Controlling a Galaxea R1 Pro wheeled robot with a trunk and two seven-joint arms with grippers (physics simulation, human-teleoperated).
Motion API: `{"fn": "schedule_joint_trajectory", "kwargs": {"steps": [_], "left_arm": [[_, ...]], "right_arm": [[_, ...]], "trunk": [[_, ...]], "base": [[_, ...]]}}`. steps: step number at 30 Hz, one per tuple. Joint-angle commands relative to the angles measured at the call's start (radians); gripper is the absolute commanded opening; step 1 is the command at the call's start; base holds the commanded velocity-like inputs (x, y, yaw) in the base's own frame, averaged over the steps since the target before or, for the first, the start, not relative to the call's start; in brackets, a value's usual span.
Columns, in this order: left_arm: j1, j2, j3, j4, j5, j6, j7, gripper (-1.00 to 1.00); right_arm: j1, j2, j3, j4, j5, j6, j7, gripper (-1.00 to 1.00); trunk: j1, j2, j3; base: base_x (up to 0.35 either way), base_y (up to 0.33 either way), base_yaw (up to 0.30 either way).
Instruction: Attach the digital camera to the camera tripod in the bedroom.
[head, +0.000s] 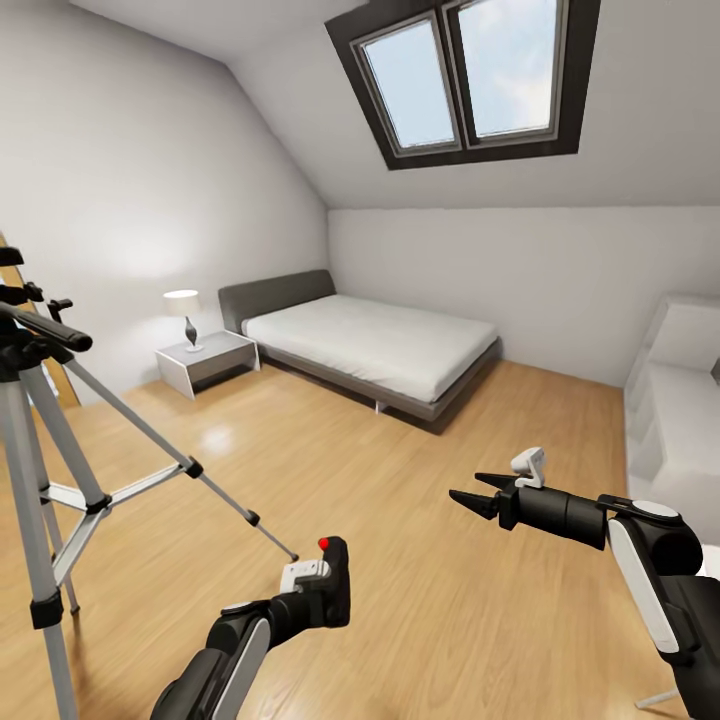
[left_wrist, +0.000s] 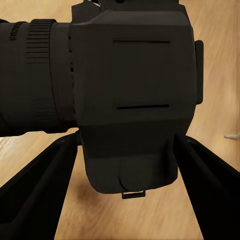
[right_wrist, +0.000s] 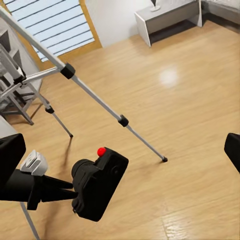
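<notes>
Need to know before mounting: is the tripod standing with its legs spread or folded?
Spread and upright: the camera tripod stands on the wood floor with its legs splayed apart, braces extended between them.

A home bedroom: a bed (head: 375, 345) sits at 12 o'clock under a sloped ceiling with a skylight (head: 465, 75), a nightstand (head: 208, 362) with lamp (head: 184, 317) at 11 o'clock, wood floor (head: 400, 520).

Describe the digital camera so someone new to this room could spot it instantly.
Start at the camera tripod standing on the wood floor at the left. Just right of its legs, the left end effector holds the digital camera: a small black box with a red button on top.
</notes>
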Motion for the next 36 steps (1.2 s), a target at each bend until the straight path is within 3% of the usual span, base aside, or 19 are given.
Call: {"fn": "schedule_joint_trajectory", "kwargs": {"steps": [1, 36], "left_arm": [[-0.001, 0.0, 0.001, -0.001, 0.004, 0.002, -0.001, -1.0], [-0.001, 0.001, 0.007, 0.006, 0.007, -0.031, 0.012, -1.0]], "right_arm": [[-0.001, 0.0, -0.001, 0.0, -0.002, 0.004, 0.002, 1.0], [0.0, 0.0, 0.0, 0.0, -0.003, 0.001, 0.002, 1.0]], "trunk": [[-0.004, 0.007, 0.002], [-0.138, 0.252, 0.112]], "base": [[0.0, 0.0, 0.0], [0.0, 0.0, 0.0]]}}
